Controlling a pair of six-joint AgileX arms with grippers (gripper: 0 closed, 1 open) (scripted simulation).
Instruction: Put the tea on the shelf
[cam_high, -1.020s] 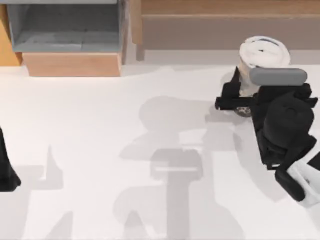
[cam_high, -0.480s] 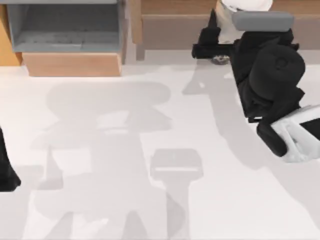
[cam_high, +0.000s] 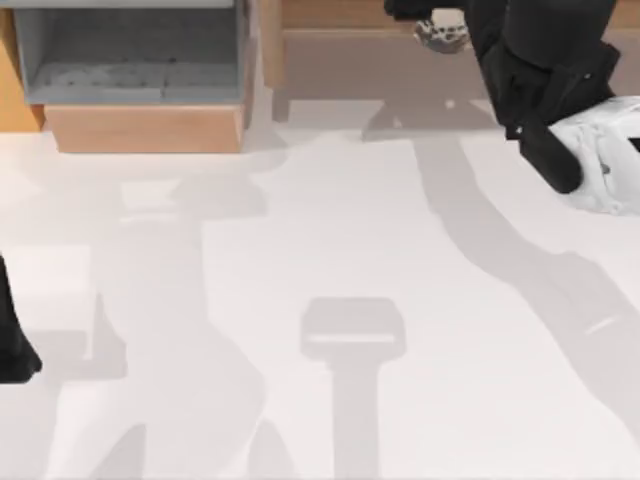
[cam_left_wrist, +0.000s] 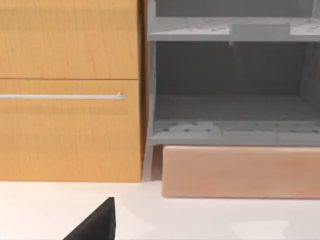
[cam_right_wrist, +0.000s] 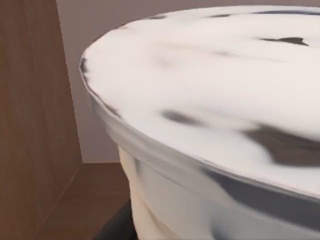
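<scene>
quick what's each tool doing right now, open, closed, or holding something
Left tool: parked at the table's left edge; cannot be told.
Right tool: closed on the tea, over the shelf.

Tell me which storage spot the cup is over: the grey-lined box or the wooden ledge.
The wooden ledge at the top view's upper right. The right gripper carries the tea above it; the grey-lined box sits left.

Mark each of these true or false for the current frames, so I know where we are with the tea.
1. The tea is over the shelf, carried by the right gripper. True.
2. The tea stands on the white table. False: it is up at the shelf.
3. The left gripper is at the table's left edge, away from the tea. True.
4. The grey box holds a cup. False: nothing sits in it.
5. The white lid is off. False: it is on the cup.
</scene>
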